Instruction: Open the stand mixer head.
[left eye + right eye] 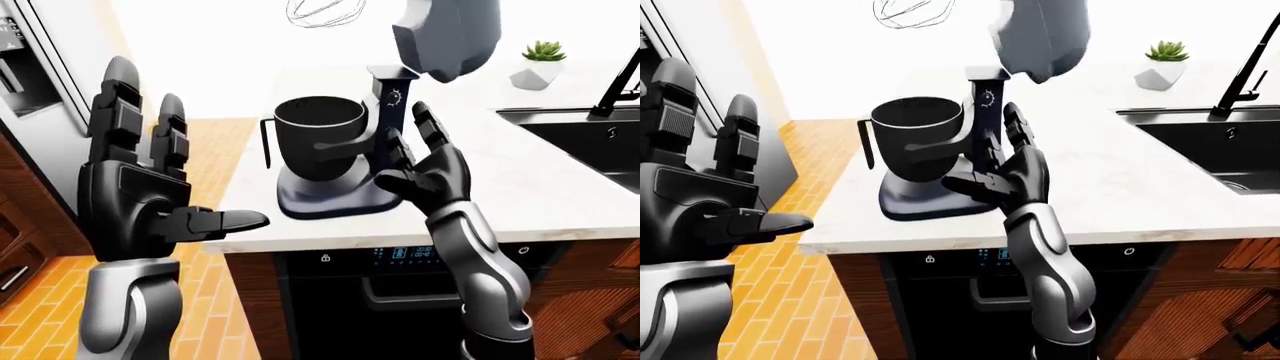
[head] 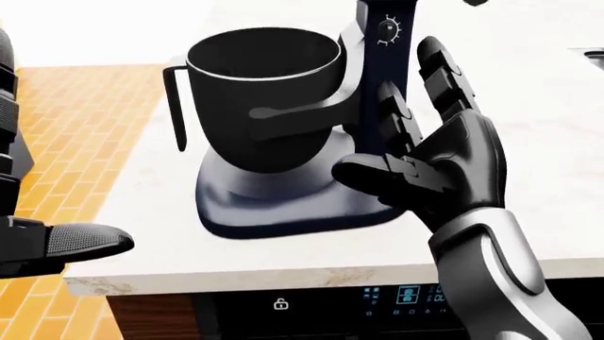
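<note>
The stand mixer (image 1: 345, 161) stands on the counter (image 1: 520, 187), its head (image 1: 447, 34) tilted up, whisk (image 1: 325, 10) lifted. Right hand (image 2: 430, 159) beside the column, fingers spread; left hand (image 1: 150, 195) spread, apart. The head seems heavy, rigid; probably best gripped underneath.

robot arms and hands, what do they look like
Both hands are matte black with three thick, blocky, segmented fingers: left hand, right hand. The forearms are glossy silver-grey shells with black trim at the wrist. No cables or markings show.
</note>
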Tool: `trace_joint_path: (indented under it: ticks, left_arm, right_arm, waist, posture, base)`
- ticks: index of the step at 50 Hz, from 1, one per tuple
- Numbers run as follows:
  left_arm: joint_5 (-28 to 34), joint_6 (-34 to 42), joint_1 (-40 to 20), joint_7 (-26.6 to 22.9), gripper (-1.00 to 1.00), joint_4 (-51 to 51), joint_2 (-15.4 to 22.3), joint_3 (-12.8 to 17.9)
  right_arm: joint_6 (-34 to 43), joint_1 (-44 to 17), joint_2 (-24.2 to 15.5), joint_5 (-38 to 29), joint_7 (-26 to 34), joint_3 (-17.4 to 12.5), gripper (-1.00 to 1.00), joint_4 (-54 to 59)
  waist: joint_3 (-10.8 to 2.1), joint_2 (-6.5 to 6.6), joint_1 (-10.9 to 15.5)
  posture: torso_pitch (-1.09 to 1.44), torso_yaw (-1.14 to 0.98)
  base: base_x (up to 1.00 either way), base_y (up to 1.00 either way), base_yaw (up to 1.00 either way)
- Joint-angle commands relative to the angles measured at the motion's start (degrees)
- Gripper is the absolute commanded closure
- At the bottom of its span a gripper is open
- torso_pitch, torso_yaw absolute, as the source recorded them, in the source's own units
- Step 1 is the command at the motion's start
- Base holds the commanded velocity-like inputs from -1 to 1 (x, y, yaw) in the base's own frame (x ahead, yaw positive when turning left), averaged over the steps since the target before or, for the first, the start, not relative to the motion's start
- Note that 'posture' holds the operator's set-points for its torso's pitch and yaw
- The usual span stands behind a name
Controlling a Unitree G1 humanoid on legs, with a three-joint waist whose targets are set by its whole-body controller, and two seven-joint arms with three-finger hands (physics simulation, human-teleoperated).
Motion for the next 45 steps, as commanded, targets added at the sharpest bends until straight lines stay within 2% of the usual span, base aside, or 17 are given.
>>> trace_joint_path:
  ticks: [1, 17, 24, 33, 39, 42, 45]
  left_arm:
    - [-0.1, -1.3, -1.2, -0.2, -1.0, -1.2, 0.4, 0.3]
    - [0.0, -1.5, -1.2, -0.3, -1.0, -1.1, 0.4, 0.5]
    - [0.5, -1.9, -1.0, -0.5, -1.0, -0.7, 0.3, 0.2]
    - [0.6, -1.9, -1.1, -0.6, -1.0, -0.7, 0.2, 0.2]
    - [0.4, -1.7, -1.3, -0.4, -1.0, -0.8, 0.3, 0.3]
    - [0.3, -1.4, -1.3, -0.3, -1.0, -1.1, 0.3, 0.3]
    - [0.4, -1.6, -1.1, -0.3, -1.0, -1.1, 0.3, 0.1]
  right_arm:
    - [-2.0, -1.7, -0.2, -0.2, 0.2, -0.5, -1.0, -1.1]
    - [-1.7, -2.2, -0.8, 0.9, -0.8, -1.1, -1.0, -1.4]
    - [0.1, -0.8, -1.5, 3.0, -2.8, -1.6, -1.0, -5.7]
    - [5.1, 0.8, -3.0, 10.3, -9.6, -3.3, -1.0, -16.0]
    - [7.3, 0.6, -5.4, 17.7, -16.2, -5.3, -1.0, -22.1]
    - [7.1, 0.0, -6.4, 20.2, -18.7, -5.3, -1.0, -23.4]
    - [6.4, 0.4, -7.0, 20.4, -18.7, -5.2, -1.0, -23.1]
  waist:
    - [-0.38, 0.11, 0.0]
    - [-0.31, 0.02, 0.2]
    - [-0.33, -0.08, 0.3]
    - [-0.43, -0.24, 0.4]
    - [-0.53, -0.39, 0.3]
    - [-0.46, -0.43, 0.2]
    - [-0.42, -0.46, 0.1]
  posture:
    - [-0.25, 0.0]
    - [-0.25, 0.0]
    - [-0.25, 0.0]
    - [-0.25, 0.0]
    - [-0.25, 0.0]
    - [-0.25, 0.0]
    - [-0.25, 0.0]
  base:
    - [0.0, 0.0, 0.0]
    - [0.0, 0.0, 0.0]
    - [0.0, 0.0, 0.0]
    - [0.0, 0.0, 0.0]
    - [0.0, 0.0, 0.0]
    - [0.0, 0.0, 0.0]
    - [0.0, 0.0, 0.0]
